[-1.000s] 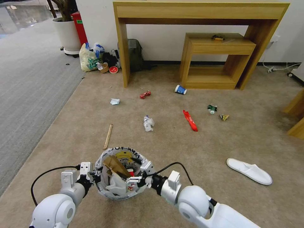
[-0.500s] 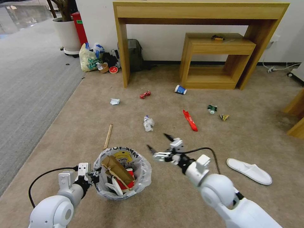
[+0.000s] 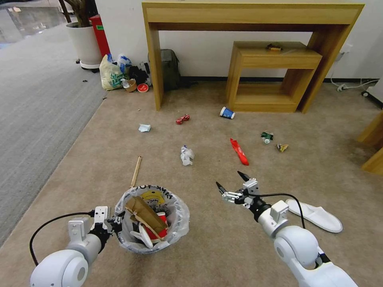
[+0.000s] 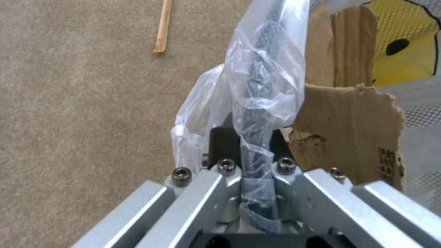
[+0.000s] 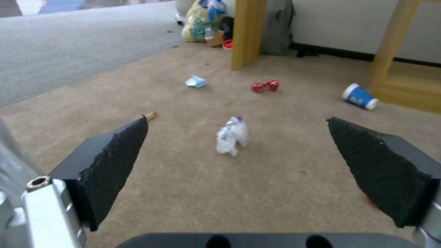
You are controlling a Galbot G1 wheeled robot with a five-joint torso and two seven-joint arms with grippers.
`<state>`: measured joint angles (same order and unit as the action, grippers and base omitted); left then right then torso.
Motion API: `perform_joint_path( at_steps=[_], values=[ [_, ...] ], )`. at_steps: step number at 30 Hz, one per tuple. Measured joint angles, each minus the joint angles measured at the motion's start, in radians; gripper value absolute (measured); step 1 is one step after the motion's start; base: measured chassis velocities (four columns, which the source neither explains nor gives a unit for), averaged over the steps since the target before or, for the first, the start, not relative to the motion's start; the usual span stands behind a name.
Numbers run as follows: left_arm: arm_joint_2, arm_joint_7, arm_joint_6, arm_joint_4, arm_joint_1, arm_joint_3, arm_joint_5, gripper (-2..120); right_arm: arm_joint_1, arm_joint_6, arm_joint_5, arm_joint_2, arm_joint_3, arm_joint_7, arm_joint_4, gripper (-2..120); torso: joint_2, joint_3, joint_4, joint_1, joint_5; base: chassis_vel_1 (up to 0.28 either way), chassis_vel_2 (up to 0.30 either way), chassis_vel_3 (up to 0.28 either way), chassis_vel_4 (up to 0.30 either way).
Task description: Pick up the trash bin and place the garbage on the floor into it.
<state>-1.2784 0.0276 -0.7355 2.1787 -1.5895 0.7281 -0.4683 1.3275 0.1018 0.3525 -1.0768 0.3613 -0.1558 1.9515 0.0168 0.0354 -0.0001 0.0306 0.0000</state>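
Observation:
The trash bin (image 3: 177, 223), grey with a crinkly bag, hangs low at my left, and my left gripper (image 3: 115, 224) is shut on its rim (image 4: 257, 103). In the left wrist view the left gripper (image 4: 252, 151) clamps rim and bag together. Cardboard (image 3: 143, 210) and a red-white cup (image 3: 160, 228) lie inside. My right gripper (image 3: 229, 180) hovers open over the floor (image 3: 223, 247), right of the bin. Between its fingers the right wrist view shows crumpled white plastic (image 5: 232, 137). Garbage lies scattered: wooden stick (image 3: 136, 171), red wrapper (image 3: 239, 151), blue cup (image 3: 227, 113), green bottle (image 3: 267, 136), white slipper (image 3: 315, 215).
A tall wooden desk (image 3: 255, 16) and a low wooden table (image 3: 275, 59) stand against the far wall. A tied yellowish bag (image 3: 111, 73), a backpack (image 3: 169, 69) and a plant pot (image 3: 83, 44) sit at the back left. Grey ribbed carpet (image 3: 36, 111) runs along the left.
My right gripper has left the bin's rim and swung out to the right and forward over the carpet, fingers open. The bin in my left gripper has shifted slightly left and nearer.

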Motion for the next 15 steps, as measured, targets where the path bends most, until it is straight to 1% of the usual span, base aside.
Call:
perform_joint_path(
  at_steps=[6, 8, 11, 15],
  values=[
    [-0.001, 0.002, 0.000, 0.009, -0.005, 0.003, 0.001, 0, 0.018, -0.011, -0.007, -0.008, 0.031, -0.011, -0.008, 100, 0.000, 0.000, 0.0000, 0.000, 0.0002, -0.104, -0.096, 0.118, 0.124],
    [-0.002, 0.002, 0.000, 0.012, -0.006, 0.001, 0.003, 0, 0.028, -0.017, -0.015, -0.011, 0.044, -0.016, -0.012, 100, 0.000, 0.000, -0.0001, 0.000, -0.0002, -0.150, -0.148, 0.143, 0.144],
    [-0.008, 0.002, 0.000, 0.016, -0.012, -0.003, 0.006, 0, 0.047, -0.024, -0.021, -0.015, 0.067, -0.024, -0.015, 100, 0.000, 0.000, -0.0002, 0.000, 0.0002, -0.164, -0.151, 0.135, 0.137],
    [-0.012, 0.003, 0.000, 0.022, -0.020, -0.007, 0.011, 0, 0.073, -0.037, -0.034, -0.022, 0.095, -0.034, -0.016, 100, 0.000, 0.000, -0.0002, 0.000, 0.0001, -0.115, -0.133, 0.120, 0.122]
  ],
)
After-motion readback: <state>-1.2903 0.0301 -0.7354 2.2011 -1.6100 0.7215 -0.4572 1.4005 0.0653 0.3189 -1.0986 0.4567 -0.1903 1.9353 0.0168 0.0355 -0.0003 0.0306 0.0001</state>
